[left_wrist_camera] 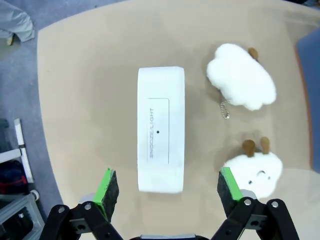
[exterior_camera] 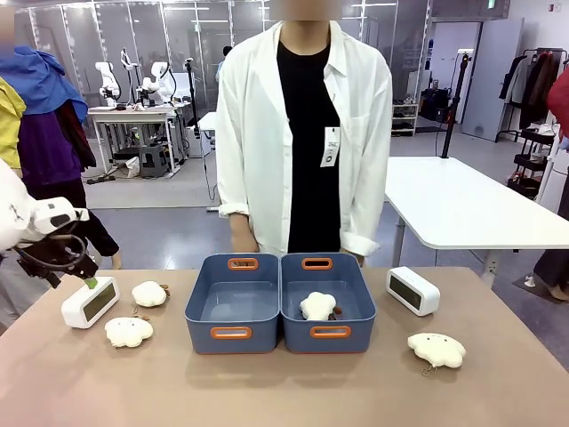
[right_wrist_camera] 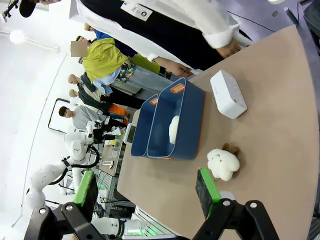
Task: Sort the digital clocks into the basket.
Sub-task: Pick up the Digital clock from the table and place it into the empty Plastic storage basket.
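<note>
Surveying the front view: neither clock is in a bin. Left clock [exterior_camera: 89, 302] stands on the table [exterior_camera: 267, 391] at the robot's left, beside two plush toys [exterior_camera: 149, 294]. Right clock [exterior_camera: 413, 291] stands on the table just right of the right bin [exterior_camera: 360, 322]. Left bin [exterior_camera: 200, 320] holds nothing and the right bin holds one plush [exterior_camera: 317, 305]. The left bin is therefore judged the likely destination for clocks, though the two bins look alike. Left gripper [exterior_camera: 90, 283] hangs directly over the left clock's rear edge. Left wrist view: left gripper [left_wrist_camera: 166, 182] is spread wide, with a green pad on either side of the left clock's [left_wrist_camera: 160, 130] near end, clear of it and gripping nothing. Right wrist view: right gripper [right_wrist_camera: 146, 192] is likewise spread wide and empty, well above the table, with the right clock [right_wrist_camera: 228, 93] lying free beside the right bin [right_wrist_camera: 192, 125]. Assessment: no clock is sorted. The first pick is at the approach stage. Closing, lifting and placing are outstanding, as is the whole second clock.
</note>
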### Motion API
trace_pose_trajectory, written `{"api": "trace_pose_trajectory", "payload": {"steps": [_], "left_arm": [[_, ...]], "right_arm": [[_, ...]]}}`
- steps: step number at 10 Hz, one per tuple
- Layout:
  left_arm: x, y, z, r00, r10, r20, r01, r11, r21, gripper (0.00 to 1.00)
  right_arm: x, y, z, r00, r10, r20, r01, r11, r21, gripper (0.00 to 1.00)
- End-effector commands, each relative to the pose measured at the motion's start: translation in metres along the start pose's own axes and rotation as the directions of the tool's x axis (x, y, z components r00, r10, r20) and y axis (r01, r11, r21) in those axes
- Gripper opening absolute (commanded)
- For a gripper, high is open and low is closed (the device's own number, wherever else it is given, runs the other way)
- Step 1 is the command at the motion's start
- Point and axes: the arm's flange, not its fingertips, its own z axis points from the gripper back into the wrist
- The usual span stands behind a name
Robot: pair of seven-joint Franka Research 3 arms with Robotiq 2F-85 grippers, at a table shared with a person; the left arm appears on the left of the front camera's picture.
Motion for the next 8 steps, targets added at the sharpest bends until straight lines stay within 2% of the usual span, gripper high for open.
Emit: {"api": "trace_pose_trajectory", "payload": {"steps": [1, 2, 5, 7, 8], "left_arm": [[0.013, -0.001, -0.019, 0.998, 0.03, -0.056, -0.029, 0.999, 0.014, 1.0], [0.017, 0.001, -0.032, 0.997, 0.052, -0.057, -0.046, 0.994, 0.096, 1.0], [0.022, 0.003, -0.063, 0.988, 0.058, -0.144, -0.047, 0.996, 0.079, 1.0], [0.024, 0.004, -0.074, 0.987, 0.053, -0.15, -0.044, 0.997, 0.064, 0.98], [0.022, 0.004, -0.07, 0.988, 0.048, -0.144, -0.039, 0.997, 0.066, 0.4]], "right_arm": [[-0.001, 0.002, 0.0, 1.0, 0.016, 0.002, -0.016, 1.0, 0.007, 1.0], [-0.001, 0.002, 0.0, 1.0, 0.016, 0.002, -0.016, 1.0, 0.007, 1.0], [-0.001, 0.002, 0.0, 1.0, 0.016, 0.002, -0.016, 1.0, 0.007, 1.0], [-0.001, 0.002, 0.0, 1.0, 0.016, 0.002, -0.016, 1.0, 0.007, 1.0], [-0.001, 0.002, 0.0, 1.0, 0.016, 0.002, -0.016, 1.0, 0.007, 1.0]]}}
